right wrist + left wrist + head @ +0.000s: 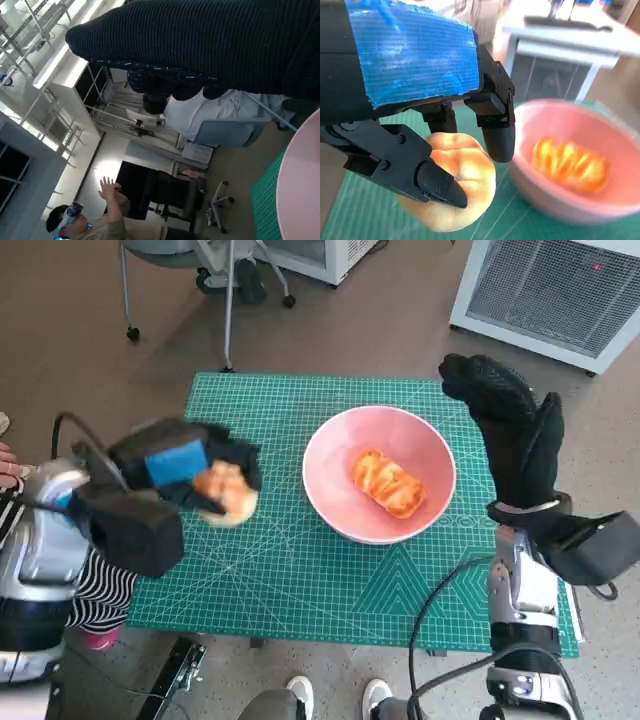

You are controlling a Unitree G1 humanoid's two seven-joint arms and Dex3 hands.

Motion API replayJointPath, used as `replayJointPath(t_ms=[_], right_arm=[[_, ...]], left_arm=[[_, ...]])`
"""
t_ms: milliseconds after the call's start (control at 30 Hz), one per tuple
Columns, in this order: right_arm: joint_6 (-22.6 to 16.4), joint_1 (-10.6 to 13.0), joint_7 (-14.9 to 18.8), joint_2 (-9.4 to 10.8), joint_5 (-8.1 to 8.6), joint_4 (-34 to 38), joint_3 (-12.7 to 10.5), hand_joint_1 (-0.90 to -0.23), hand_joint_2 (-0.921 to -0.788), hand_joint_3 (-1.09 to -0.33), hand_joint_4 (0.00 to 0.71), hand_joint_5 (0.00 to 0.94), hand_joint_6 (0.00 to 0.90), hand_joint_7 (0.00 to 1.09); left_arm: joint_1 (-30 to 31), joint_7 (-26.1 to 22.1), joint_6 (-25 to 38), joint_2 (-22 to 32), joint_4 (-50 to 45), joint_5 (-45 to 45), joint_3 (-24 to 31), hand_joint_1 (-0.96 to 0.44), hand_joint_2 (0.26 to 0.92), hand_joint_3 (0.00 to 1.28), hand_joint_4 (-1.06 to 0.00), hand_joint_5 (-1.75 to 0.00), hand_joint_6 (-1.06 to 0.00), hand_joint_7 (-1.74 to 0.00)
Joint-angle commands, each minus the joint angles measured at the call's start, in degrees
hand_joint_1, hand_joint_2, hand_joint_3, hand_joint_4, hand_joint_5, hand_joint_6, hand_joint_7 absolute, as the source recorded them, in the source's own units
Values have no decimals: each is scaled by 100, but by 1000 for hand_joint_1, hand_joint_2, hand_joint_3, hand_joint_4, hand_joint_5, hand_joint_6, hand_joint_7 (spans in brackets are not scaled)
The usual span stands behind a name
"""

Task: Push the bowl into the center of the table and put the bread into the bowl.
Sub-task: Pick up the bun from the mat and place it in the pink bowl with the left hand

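One bread in bowl: a glazed piece (388,483) lies inside the pink bowl (425,445), near the surface (300,580) center.
Left robot hand (185,472): grips a round bread (228,492) at 9 o'clock of bowl; it remains to place.
Right robot hand (510,425): holds nothing, fingers extended, at 3 o'clock.

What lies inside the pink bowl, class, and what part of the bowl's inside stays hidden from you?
Inside the pink bowl lies one glazed pastry. The bowl floor beneath it is covered. The bread roll is outside, held by the left hand.
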Motion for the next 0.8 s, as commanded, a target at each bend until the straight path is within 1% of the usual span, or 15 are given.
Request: replayJointPath(t_ms=[33,167,433,500,567,667,800], right_arm=[[40,138,-45,24,-41,48,-10,-692,-921,-697,163,0,55,435],[31,152,-48,30,-45,36,-5,-692,-921,-697,164,1,56,435],[31,153,-50,31,-46,34,-4,-692,-921,-696,164,1,57,434],[28,208,-74,17,-50,-13,-22,-691,-921,-696,164,1,58,434],[26,248,-97,8,-56,-49,-33,-690,-921,-695,165,1,61,435],[26,281,-137,6,-71,-87,-27,-683,-921,-694,165,1,66,436],[34,330,-191,9,-98,-150,-31,-681,-921,-694,166,1,70,437]], left_arm=[[-512,-70,292,-197,-211,-114,-15,2,916,78,-692,-1244,-619,-1094],[-775,-65,412,-351,-212,-135,-35,2,916,77,-697,-1236,-617,-1101],[-806,-87,450,-380,-212,-125,-28,2,917,76,-699,-1235,-615,-1101],[-1378,-3,520,-786,-77,-57,-251,2,915,73,-711,-1223,-615,-1100],[-1740,39,477,-1043,114,-19,-407,2,913,66,-729,-1199,-621,-1099],[-1968,31,355,-1214,414,18,-515,2,908,54,-752,-1148,-642,-1106],[-2262,-45,248,-1439,864,20,-663,2,907,50,-755,-1129,-650,-1115]])
